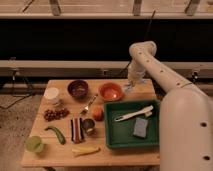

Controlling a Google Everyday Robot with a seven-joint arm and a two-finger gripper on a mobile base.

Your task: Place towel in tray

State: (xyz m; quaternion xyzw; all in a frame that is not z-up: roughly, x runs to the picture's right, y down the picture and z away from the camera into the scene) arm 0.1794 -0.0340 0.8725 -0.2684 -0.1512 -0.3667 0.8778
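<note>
camera view: the grey-blue rectangular sponge lies flat in the right half of the green plastic tray, its long axis running front to back, slightly tilted. a white long-handled brush lies just behind it. the gripper hangs over the back of the wooden surface, beside the orange bowl; open or closed, cannot tell.

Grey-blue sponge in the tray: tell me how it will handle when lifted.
The grey-blue sponge lies flat as a pad in the green tray, so it probably keeps its shape when lifted; likely light. The gripper hovers beside the orange bowl, outside the tray.
</note>
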